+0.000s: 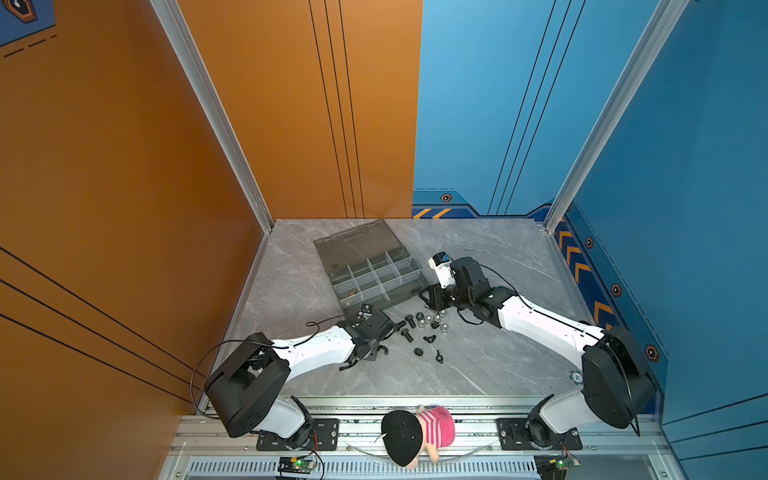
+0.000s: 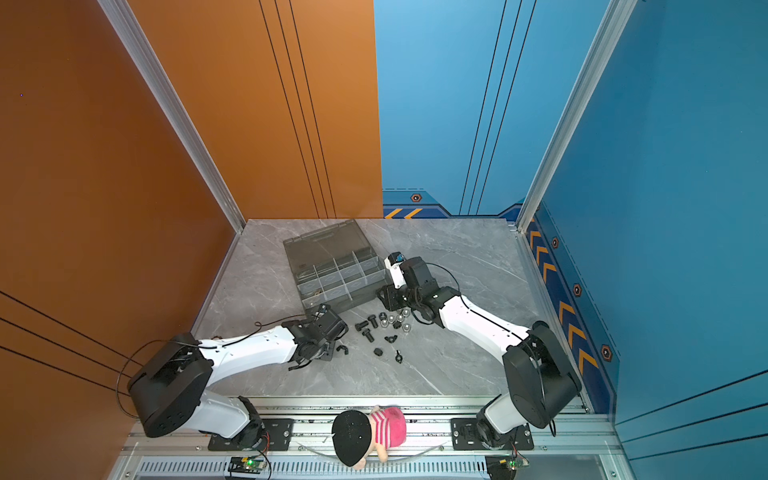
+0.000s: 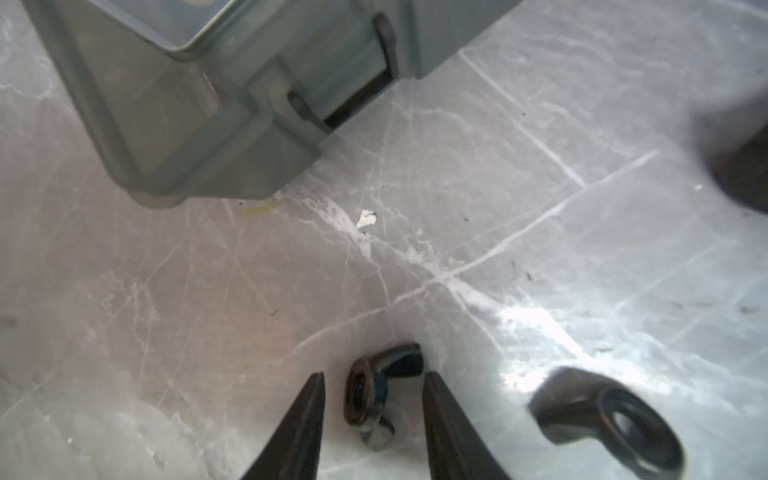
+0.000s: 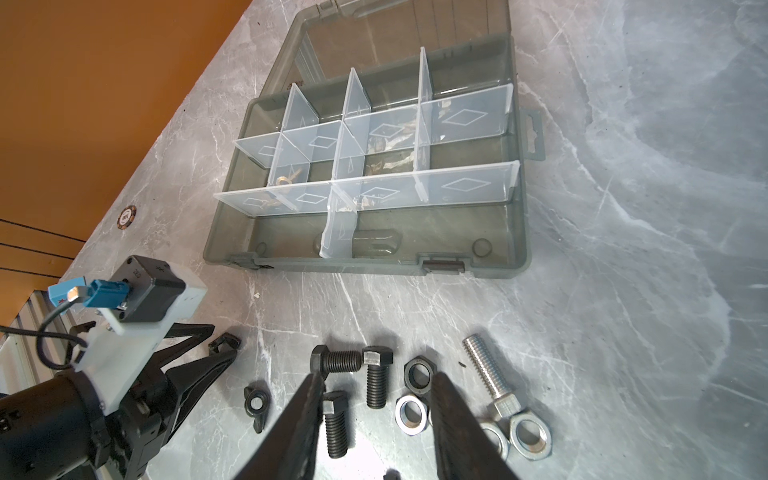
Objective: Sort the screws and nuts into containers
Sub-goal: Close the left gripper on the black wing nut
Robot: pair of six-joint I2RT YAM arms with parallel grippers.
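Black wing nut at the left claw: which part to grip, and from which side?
Grip the black wing nut by its round hub, from above, the open left claw straddling it. It stands on edge, its bored face toward one finger and wings splayed along the gap, so the fingers would likely meet hub, not wings.

A capped plush doll (image 1: 419, 432) lies on the front rail (image 1: 361, 434), beside the grey marbled tabletop (image 1: 498, 365)

Both arms (image 1: 540, 322) show white shells (image 1: 316, 351) between bulky black joints (image 1: 615, 382) (thin black cables (image 1: 193, 384) loop alongside).
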